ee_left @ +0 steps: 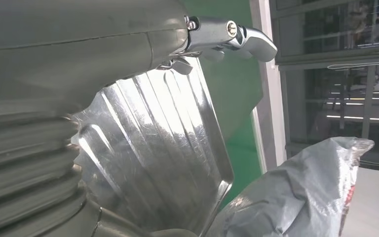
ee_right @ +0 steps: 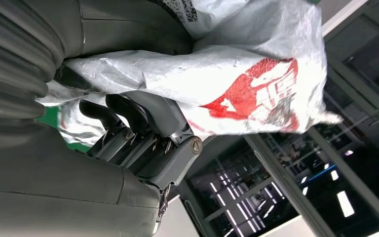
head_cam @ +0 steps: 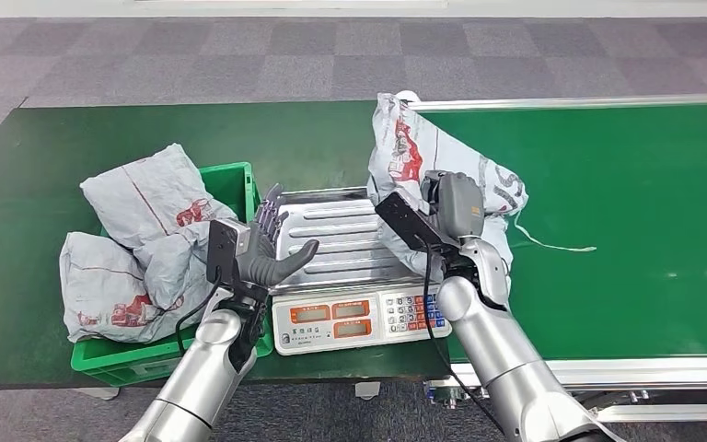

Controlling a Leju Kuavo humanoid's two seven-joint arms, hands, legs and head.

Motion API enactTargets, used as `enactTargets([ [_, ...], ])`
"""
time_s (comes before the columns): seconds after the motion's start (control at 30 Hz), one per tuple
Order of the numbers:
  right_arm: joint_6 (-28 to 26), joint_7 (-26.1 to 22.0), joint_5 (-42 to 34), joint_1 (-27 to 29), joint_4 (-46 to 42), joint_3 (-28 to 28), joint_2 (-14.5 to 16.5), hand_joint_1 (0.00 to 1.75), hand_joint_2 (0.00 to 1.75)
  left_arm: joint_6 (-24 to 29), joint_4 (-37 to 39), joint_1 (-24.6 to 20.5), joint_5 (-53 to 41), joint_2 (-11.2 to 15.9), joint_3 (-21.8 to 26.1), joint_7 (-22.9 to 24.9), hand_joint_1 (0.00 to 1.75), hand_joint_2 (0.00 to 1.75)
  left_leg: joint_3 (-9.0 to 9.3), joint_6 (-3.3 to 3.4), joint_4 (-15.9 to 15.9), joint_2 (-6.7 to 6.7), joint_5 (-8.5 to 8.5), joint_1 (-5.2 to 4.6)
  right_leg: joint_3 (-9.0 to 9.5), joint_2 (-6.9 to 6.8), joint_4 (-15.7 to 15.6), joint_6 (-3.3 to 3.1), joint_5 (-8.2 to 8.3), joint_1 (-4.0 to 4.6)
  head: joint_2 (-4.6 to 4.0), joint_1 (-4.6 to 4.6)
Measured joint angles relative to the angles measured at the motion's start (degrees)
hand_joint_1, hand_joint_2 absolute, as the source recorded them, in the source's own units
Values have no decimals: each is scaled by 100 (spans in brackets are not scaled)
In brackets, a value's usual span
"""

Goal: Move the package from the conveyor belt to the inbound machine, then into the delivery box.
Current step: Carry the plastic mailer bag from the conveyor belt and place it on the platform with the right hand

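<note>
Presently a grey package (head_cam: 405,152) is gripped by the right hand (head_cam: 449,207), lifted over the belt's (head_cam: 626,230) left edge and just beside the right rim of the scale tray (head_cam: 331,235). The left hand (head_cam: 272,249) is held open and empty over the tray's left edge, fingers spread. Two more bags (head_cam: 143,239) are heaped in the green bin (head_cam: 235,180) left of the scale. Bare tray is seen between the hands.
</note>
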Motion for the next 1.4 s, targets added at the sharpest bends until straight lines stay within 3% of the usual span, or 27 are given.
enactTargets([
  [0.43, 374, -104, -353, -144, 351, 451, 291, 175, 175, 75, 172, -86, -18, -12, 0, -82, 0, 175, 0, -6, 0, 1, 4, 2, -2, 1, 3, -2, 1, 5, 0, -2],
  [0.73, 725, -140, -665, -217, 496, 973, 585, 175, 175, 633, 293, -273, -284, 73, 5, -240, 0, 175, 0, -13, -1, 0, 10, 7, -4, 1, 5, -9, 6, 11, 0, -1],
  [1.2, 903, -45, -908, -204, 194, 1389, 579, 175, 175, 838, 674, -566, -424, 308, 296, -457, 0, 175, 0, -18, -1, 3, 20, 8, -10, 1, 6, -20, 13, 12, 0, -2],
  [1.33, 1209, -90, -1190, -203, 87, 1428, 574, 31, 175, 880, 762, -640, -528, 322, 347, -559, 0, 175, -1, -21, -1, 2, 23, 9, -11, 1, 7, -21, 14, 12, 0, -1],
  [1.4, 1309, -175, -1337, -203, 62, 1448, 573, 31, 175, 910, 798, -683, -561, 324, 363, -584, 0, 175, -1, -21, -1, 2, 23, 9, -11, 1, 7, -21, 14, 12, 0, -1],
])
